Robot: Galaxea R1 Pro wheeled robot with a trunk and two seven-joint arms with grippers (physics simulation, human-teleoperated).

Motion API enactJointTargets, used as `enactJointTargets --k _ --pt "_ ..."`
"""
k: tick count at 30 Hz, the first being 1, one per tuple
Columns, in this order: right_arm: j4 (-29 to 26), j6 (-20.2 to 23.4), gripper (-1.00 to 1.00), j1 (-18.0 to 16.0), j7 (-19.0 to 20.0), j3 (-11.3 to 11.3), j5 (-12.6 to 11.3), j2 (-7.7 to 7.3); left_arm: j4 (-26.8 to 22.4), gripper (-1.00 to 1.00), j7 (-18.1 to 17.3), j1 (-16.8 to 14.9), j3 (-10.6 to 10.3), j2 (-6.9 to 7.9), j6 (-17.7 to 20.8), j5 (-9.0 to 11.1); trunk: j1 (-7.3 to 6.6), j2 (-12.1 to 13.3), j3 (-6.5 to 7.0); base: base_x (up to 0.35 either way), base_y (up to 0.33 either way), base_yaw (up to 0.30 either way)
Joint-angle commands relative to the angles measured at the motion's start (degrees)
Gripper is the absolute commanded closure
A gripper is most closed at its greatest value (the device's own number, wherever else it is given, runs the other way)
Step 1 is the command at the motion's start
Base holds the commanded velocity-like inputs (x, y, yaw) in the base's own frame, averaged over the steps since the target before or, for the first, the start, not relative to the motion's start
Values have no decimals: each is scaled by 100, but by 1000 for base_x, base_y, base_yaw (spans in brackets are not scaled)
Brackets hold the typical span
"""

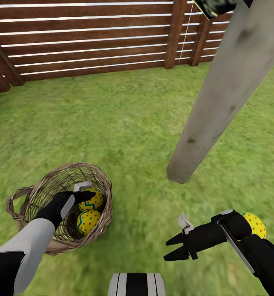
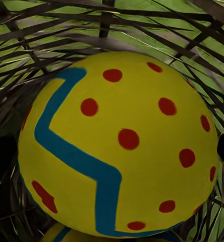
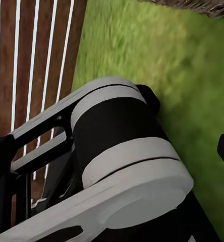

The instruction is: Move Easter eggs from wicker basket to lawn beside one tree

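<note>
The tan wicker basket (image 1: 38, 193) stands on the lawn (image 1: 124, 119) at the lower left. Two yellow Easter eggs lie in it, one (image 1: 96, 201) above the other (image 1: 87, 221). My left gripper (image 1: 87, 191) reaches down inside the basket, open, and its fingers straddle the upper egg (image 2: 122, 146), which looms large in the left wrist view. A third egg (image 1: 256, 224) rests on the grass at the right, partly hidden behind my right arm, not far from the pale tree trunk (image 1: 219, 94). My right gripper (image 1: 174, 246) hovers low over the grass, open and holding nothing.
A brown slatted fence (image 1: 91, 37) closes off the lawn at the back. The trunk's foot (image 1: 182, 172) meets the grass between basket and third egg. My own base (image 1: 137, 284) shows at the bottom edge. My own torso (image 3: 117, 151) blocks much of the right wrist view.
</note>
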Motion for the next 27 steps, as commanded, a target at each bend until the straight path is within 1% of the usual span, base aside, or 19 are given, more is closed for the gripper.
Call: enactJointTargets --k 1,4,16,18,27 --pt "-2 59 -100 -4 -15 13 -41 -6 -8 -100 -9 -1 9 1 33 26 1 -3 -27 0 0 0" --pt "3 59 -100 -4 -15 11 -40 -6 -8 -100 -8 -1 9 1 32 26 9 -7 -93 0 0 0" --pt "4 59 -100 -4 -15 12 -34 -6 -8 -100 -7 -1 9 1 31 26 9 -7 -93 0 0 0" --pt "5 59 -100 -4 -15 11 -35 -6 -8 -100 -7 -1 9 1 31 26 14 -10 -137 0 0 0" --pt "7 59 -100 -4 -15 9 -34 -6 -8 -100 1 -1 9 1 31 26 14 -10 -137 0 0 0"
